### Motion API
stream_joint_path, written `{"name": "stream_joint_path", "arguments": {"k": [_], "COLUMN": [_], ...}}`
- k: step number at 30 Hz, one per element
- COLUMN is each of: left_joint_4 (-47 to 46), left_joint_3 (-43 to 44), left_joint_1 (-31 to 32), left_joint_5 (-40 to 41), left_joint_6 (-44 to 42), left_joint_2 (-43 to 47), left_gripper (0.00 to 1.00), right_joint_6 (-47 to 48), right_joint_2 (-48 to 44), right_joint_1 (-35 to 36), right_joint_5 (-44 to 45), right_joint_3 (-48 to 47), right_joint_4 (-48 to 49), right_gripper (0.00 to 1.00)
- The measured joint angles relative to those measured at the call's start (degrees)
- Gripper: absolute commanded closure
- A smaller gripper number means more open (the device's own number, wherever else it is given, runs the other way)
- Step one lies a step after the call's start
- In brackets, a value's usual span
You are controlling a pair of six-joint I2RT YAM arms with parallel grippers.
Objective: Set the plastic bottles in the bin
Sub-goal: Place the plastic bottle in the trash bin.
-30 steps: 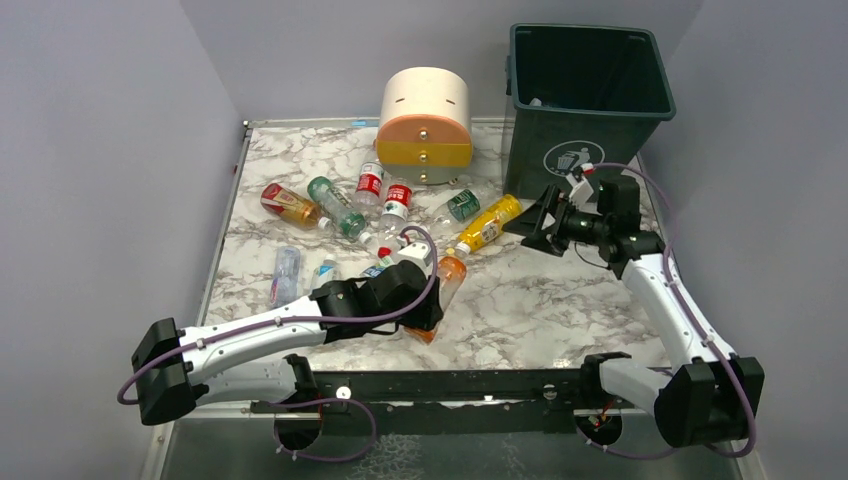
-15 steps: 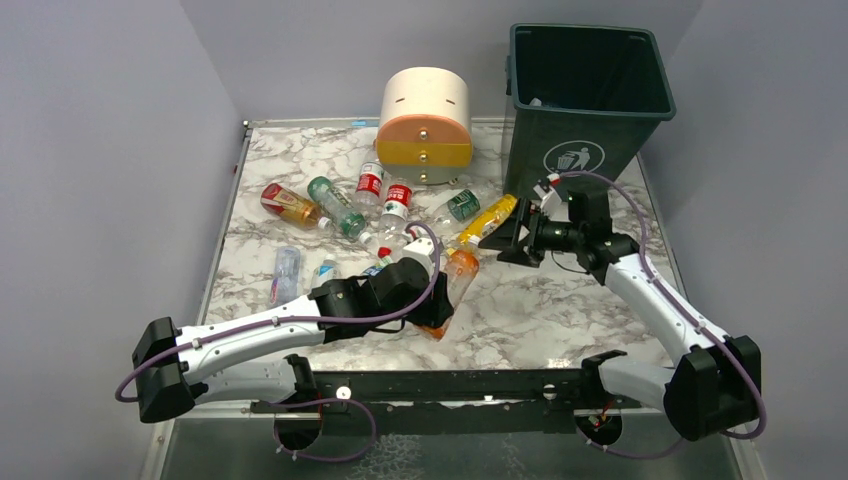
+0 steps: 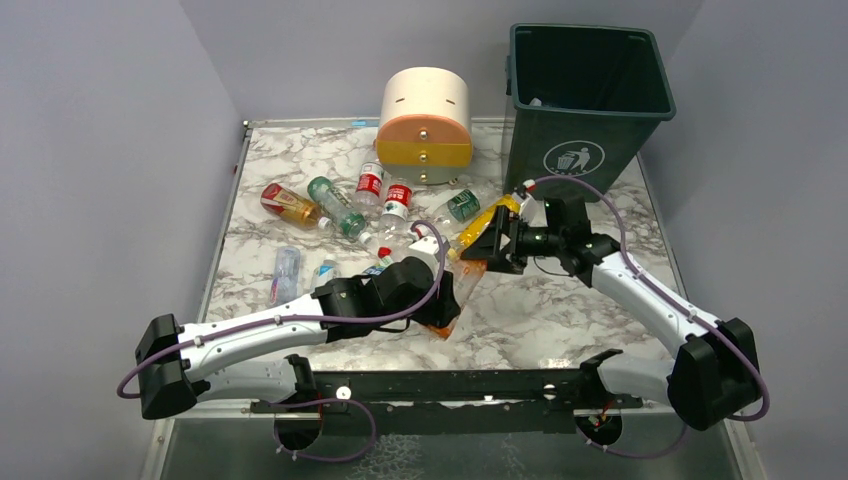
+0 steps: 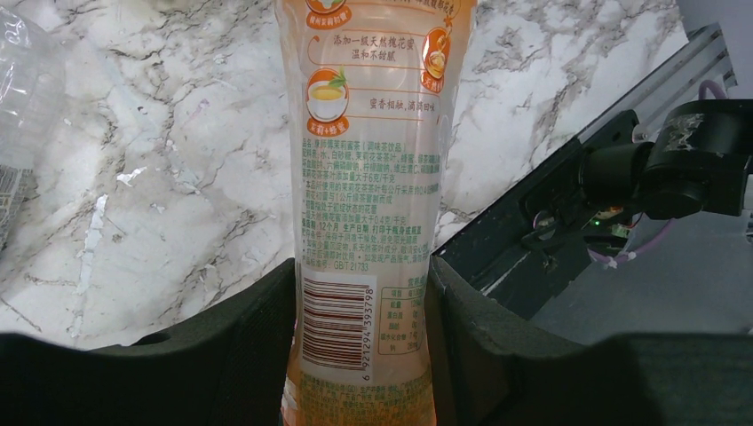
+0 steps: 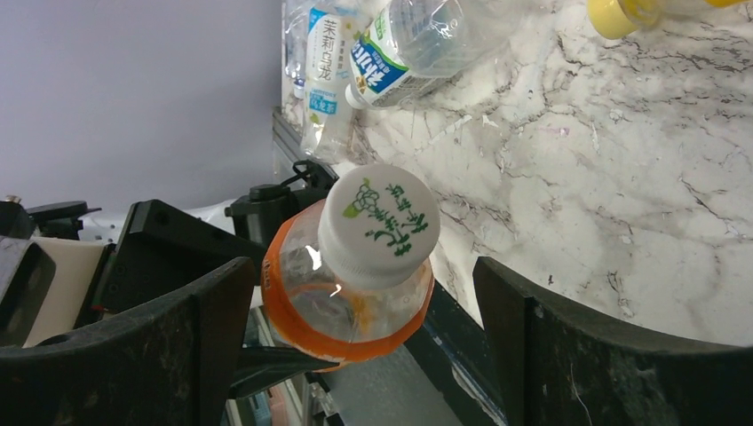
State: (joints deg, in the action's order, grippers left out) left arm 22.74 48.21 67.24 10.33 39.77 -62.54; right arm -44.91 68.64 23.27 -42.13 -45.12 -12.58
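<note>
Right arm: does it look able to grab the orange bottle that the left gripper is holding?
Probably yes. The right gripper is open, and its wrist view shows the orange bottle with its white cap between the fingers, nothing blocking. The left gripper is shut lower down, leaving that end free.

Bright, even light; sharp focus

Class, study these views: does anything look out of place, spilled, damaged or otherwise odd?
No spill shows. The plastic bottles lie scattered on their sides, and the drawer unit beside them is no bottle. One orange bottle is clamped in the left gripper, its cap between the open jaws of the right gripper.
</note>
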Motion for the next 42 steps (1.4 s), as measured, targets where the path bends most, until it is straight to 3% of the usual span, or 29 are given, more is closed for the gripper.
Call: {"name": "stream_joint_path", "arguments": {"k": [8,20,28,30,32,42], "left_joint_4": [-0.6,-1.7,-2.1,-2.1,-2.0,-0.5], "left_joint_3": [0.1,0.1,0.1,0.1,0.1,0.0], "left_joint_1": [0.4,1.2,1.3,1.3,1.4,1.4], "left_joint_5": [0.0,0.0,0.1,0.2,0.2,0.6], "left_joint_6": [0.0,0.0,0.3,0.3,0.3,1.2], "left_joint_2": [0.0,-0.5,-0.5,-0.3,-0.2,5.3], "left_gripper": [0.47,0.45,0.28,0.19,0.03,0.01], "right_joint_6": [-0.6,-1.7,-1.7,-1.7,-1.7,-1.7], "right_joint_2": [0.6,0.5,0.1,-0.1,-0.3,-0.9], "right_joint_1": [2.7,3.8,4.0,4.1,4.1,4.2], "right_joint_5": [1.3,2.4,3.1,3.3,3.5,4.4], "right_joint_3": [0.0,0.0,0.0,0.0,0.1,0.1], "right_joint_4": [0.6,1.0,1.0,1.0,1.0,0.9], "right_gripper": [0.05,0.31,0.38,0.38,0.38,0.39]}}
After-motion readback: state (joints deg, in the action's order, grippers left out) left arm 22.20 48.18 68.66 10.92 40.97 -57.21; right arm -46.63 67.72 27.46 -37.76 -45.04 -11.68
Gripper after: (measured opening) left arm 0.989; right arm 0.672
